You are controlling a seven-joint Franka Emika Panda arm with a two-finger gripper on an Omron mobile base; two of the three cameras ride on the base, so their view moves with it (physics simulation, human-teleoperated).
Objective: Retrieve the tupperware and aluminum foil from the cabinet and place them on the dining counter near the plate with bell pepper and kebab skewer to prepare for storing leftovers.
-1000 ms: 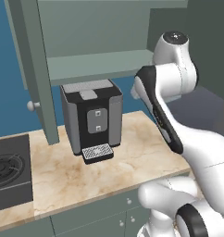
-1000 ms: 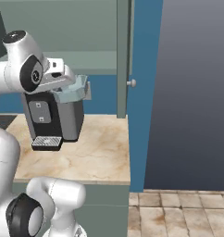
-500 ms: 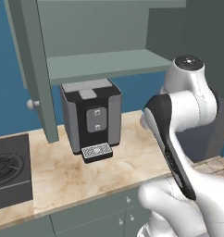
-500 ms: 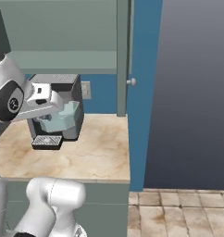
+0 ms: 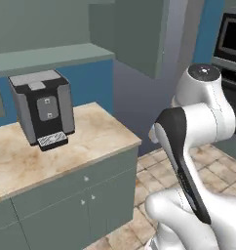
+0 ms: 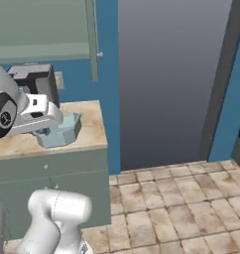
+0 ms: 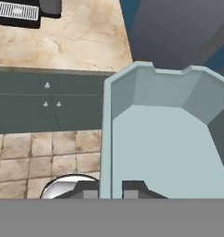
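Even flat light, faint shadows, sharp

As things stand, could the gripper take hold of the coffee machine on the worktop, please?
Probably not: the gripper is shut on the tupperware, its fingers clamped on one wall, and it hangs off the worktop's front edge. The coffee machine stands unobstructed further back.

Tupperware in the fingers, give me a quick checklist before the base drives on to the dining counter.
1. Fingers shut on one wall of the tupperware: ok.
2. Tupperware lifted off the worktop: ok, it hangs in front of the base cupboards.
3. Tub empty: ok.
4. Coffee machine out of the way: ok.
5. Dining counter and plate ahead: cannot tell.
6. Aluminum foil fetched: cannot tell.
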